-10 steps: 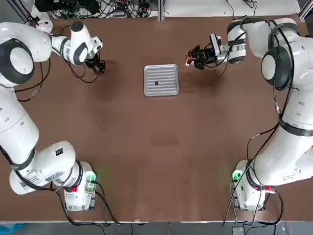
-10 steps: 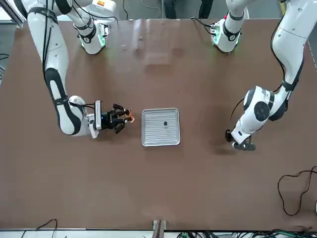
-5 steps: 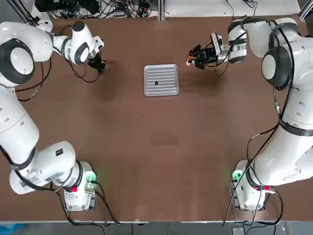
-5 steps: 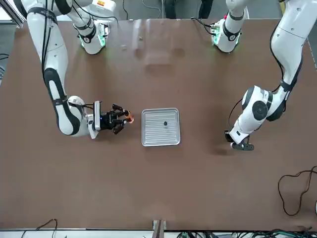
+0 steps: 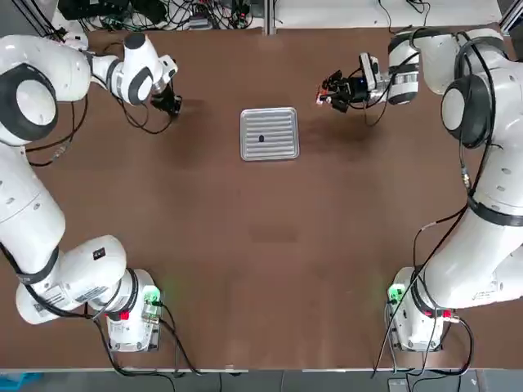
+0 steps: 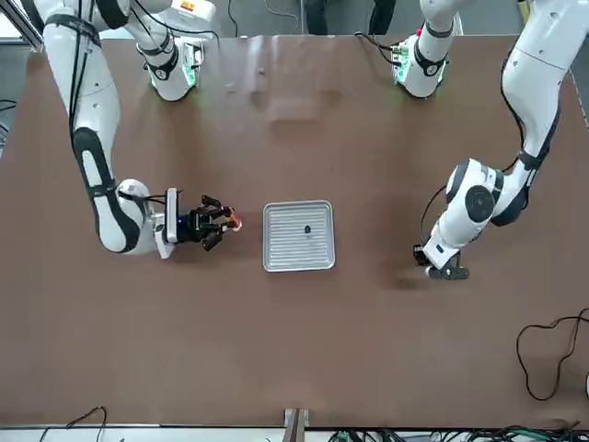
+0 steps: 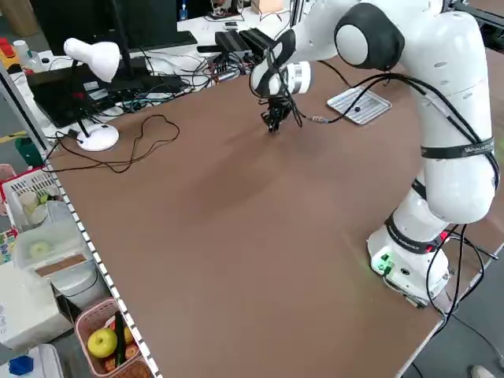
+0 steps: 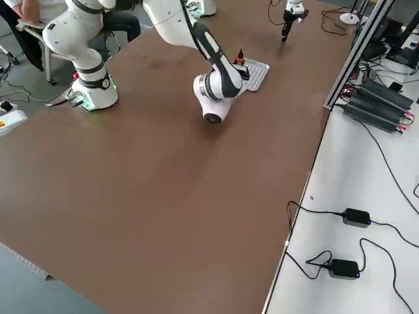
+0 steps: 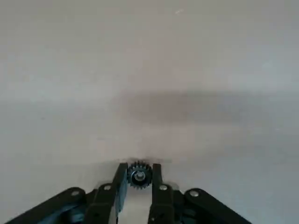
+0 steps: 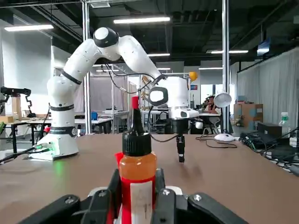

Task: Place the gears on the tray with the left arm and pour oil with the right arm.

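Observation:
The ribbed silvery tray (image 5: 282, 145) (image 6: 281, 250) lies at the table's far middle with one tiny dark gear (image 5: 261, 138) (image 6: 308, 230) on it. My left gripper (image 5: 172, 104) (image 6: 446, 271) stands low over the table to the tray's left, pointing down. In the left wrist view it (image 9: 138, 170) is shut on a second small toothed gear (image 9: 138, 175). To the tray's right, my right gripper (image 5: 331, 88) (image 6: 213, 223) lies level, shut on the oil bottle (image 10: 137, 172) (image 6: 232, 219), an orange-red bottle with a black pointed cap, upright and short of the tray.
Cables, a white desk lamp (image 7: 94, 59) and electronics crowd the far edge beyond the left arm. Both arm bases (image 5: 131, 314) (image 5: 417, 314) stand at the near edge. A bench with power bricks (image 8: 357, 216) runs along one side.
The left gripper has shut on the gear and shifted a little toward the tray. The right gripper with the bottle has drawn slightly away from the tray.

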